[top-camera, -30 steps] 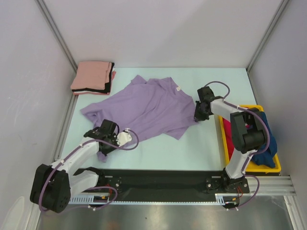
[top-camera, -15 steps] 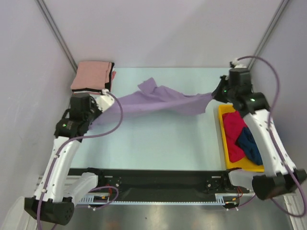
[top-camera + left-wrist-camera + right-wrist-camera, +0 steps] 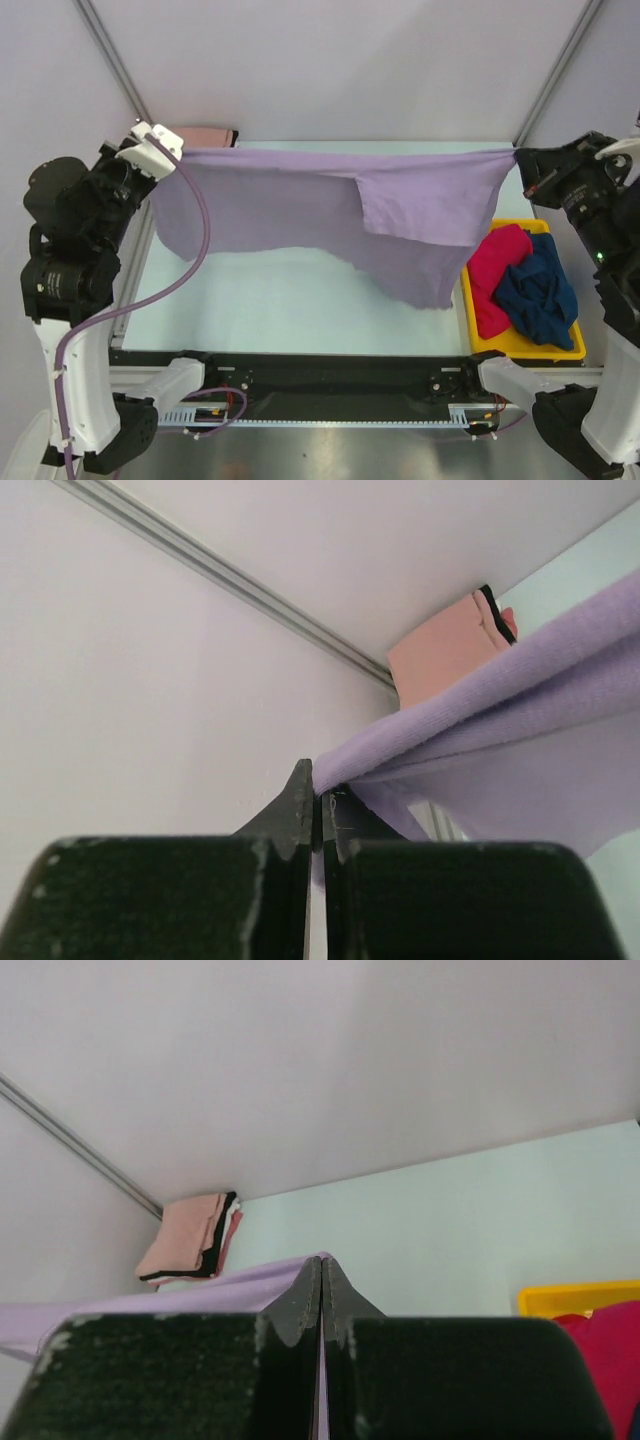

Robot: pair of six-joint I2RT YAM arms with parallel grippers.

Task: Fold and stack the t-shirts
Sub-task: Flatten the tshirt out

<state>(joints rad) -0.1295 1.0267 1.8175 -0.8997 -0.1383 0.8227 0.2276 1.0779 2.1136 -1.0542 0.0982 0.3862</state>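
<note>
The lavender t-shirt (image 3: 300,215) hangs stretched in the air between my two grippers, high above the table. My left gripper (image 3: 178,156) is shut on its left top corner; the cloth (image 3: 520,700) runs from the closed jaws. My right gripper (image 3: 516,158) is shut on its right top corner; the cloth (image 3: 200,1300) leaves the fingertips to the left. A folded salmon pink shirt with a black one under it (image 3: 190,1238) lies stacked at the far left corner. The red shirt (image 3: 492,270) and dark blue shirt (image 3: 535,290) lie crumpled in the yellow bin.
The yellow plastic bin (image 3: 520,350) stands at the table's right edge. The light table surface (image 3: 300,300) lies below the hanging shirt. White walls with metal corner rails (image 3: 120,75) enclose the back and sides.
Both arms have risen and spread apart, lifting the lavender shirt off the table until it hangs flat and stretched between them.
</note>
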